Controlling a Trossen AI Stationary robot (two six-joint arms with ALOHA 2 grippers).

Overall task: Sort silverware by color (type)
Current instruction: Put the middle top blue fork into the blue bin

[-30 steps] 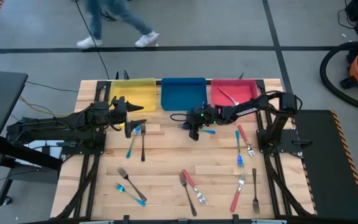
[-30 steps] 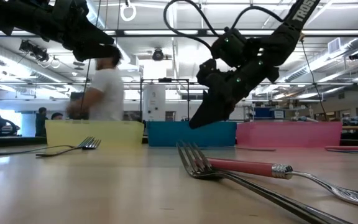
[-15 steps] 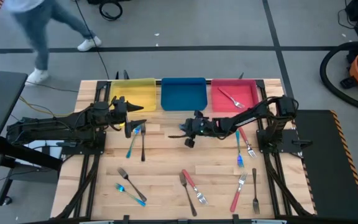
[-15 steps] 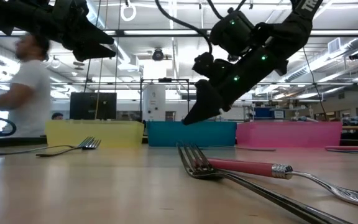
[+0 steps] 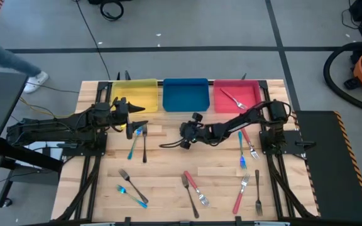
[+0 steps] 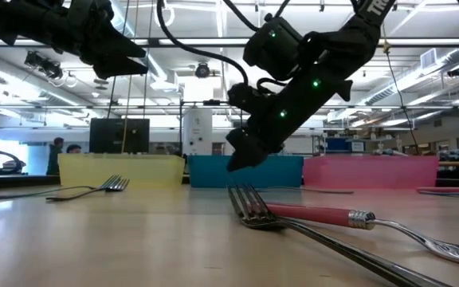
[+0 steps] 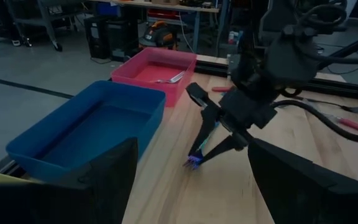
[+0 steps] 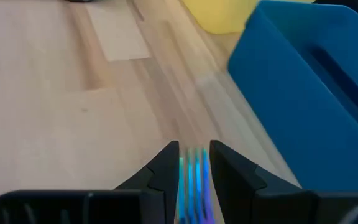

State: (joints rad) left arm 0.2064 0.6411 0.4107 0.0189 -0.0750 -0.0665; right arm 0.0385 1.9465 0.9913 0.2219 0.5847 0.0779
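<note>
My right gripper (image 5: 186, 139) hangs over the table's middle, in front of the blue bin (image 5: 185, 94), and is part open over a blue fork (image 8: 195, 177). The fork also shows in the left wrist view (image 7: 197, 152). My left gripper (image 5: 138, 112) is open and empty in front of the yellow bin (image 5: 134, 94). A blue fork (image 5: 133, 143) and a dark fork (image 5: 144, 143) lie flat just on its near side. The red bin (image 5: 237, 95) holds one red-handled fork (image 5: 231, 97). My right gripper holds its two fingers part open over the blue fork, and the fork lies along them. The shiny blue tines (image 8: 195, 163) reach just to the fingertips. The gripper hides the handle. The fingers slant down toward the table's left, and the fork lies on the table.
More forks lie flat on the wood. A dark fork and a blue one are at the near left (image 5: 131, 187). A dark and a red one (image 5: 195, 187) are near the middle. Several are at the right (image 5: 247, 147). One red-handled fork lies close in the low view (image 6: 309, 214).
My right gripper has moved from the blue bin's front toward the table's left and a little toward the near edge, sinking slightly. The blue fork that showed beside it a second ago now lies under it. A person beyond the table has walked off to the left.
</note>
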